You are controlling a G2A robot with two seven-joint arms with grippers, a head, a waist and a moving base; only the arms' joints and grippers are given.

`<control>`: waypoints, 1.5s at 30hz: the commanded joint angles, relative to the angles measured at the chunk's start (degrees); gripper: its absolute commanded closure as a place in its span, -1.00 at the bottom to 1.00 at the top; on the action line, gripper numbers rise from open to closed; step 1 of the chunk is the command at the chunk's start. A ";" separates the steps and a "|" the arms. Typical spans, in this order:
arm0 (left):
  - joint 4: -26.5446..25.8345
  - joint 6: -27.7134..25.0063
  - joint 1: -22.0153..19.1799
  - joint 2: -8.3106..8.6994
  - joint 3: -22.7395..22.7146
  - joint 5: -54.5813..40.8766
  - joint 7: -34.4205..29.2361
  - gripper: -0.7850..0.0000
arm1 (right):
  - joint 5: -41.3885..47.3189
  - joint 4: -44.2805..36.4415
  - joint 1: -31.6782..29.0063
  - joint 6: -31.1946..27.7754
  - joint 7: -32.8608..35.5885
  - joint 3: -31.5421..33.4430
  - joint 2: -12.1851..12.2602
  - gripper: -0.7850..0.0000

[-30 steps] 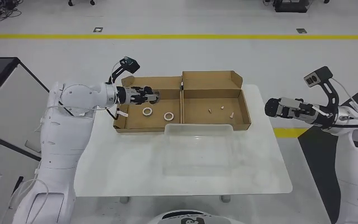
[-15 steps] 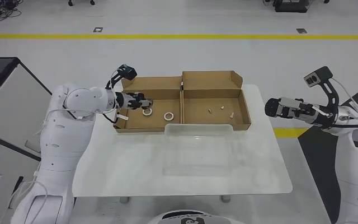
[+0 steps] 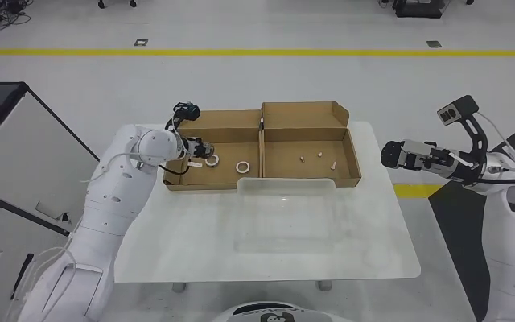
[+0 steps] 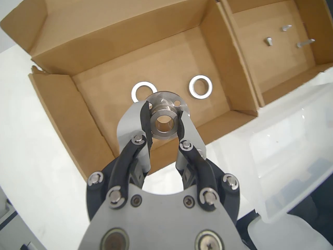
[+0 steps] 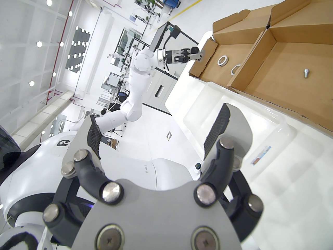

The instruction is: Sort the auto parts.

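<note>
My left gripper [image 4: 162, 119] is shut on a flanged metal bushing [image 4: 163, 127], held above the left cardboard box [image 4: 125, 32]. In the top view this gripper [image 3: 205, 150] hangs over the box's left end. Two metal rings lie on the box floor: one [image 4: 200, 86] in plain sight, the other [image 4: 138, 91] partly hidden behind the bushing. The right cardboard box [image 3: 306, 113] holds three small bolts [image 3: 320, 154]. Off the table's right edge, my right gripper [image 5: 158, 114] stands open with nothing in it; the top view shows it [image 3: 386, 154] there too.
A clear plastic bin [image 3: 286, 183] sits on the white table [image 3: 362, 249] just in front of the two boxes. The boxes' raised flaps [image 4: 23, 19] stand up beyond the left gripper.
The left gripper, still holding the bushing, has drawn back toward the left end of the box and lower, while the arm's elbow swung in. The right arm has not moved.
</note>
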 commanded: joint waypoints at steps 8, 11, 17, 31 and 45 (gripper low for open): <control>12.08 4.91 -5.16 -1.76 5.11 2.76 3.06 1.00 | 0.00 0.00 0.00 0.00 0.00 0.00 0.00 -1.00; 14.43 6.00 -6.14 -2.06 5.80 3.67 3.55 1.00 | 0.00 0.00 0.00 0.00 0.00 0.00 0.00 -1.00; 17.56 6.64 -7.31 -2.84 7.70 4.43 3.69 1.00 | 0.00 0.00 0.00 0.00 0.00 0.00 0.00 -1.00; 24.08 7.74 -10.24 -4.88 11.60 5.36 2.93 1.00 | 0.00 0.00 0.00 0.00 0.00 0.00 0.00 -1.00; 29.15 5.78 -12.40 -6.52 13.49 4.02 2.32 0.12 | 0.00 0.00 0.00 0.00 0.00 0.00 0.00 -1.00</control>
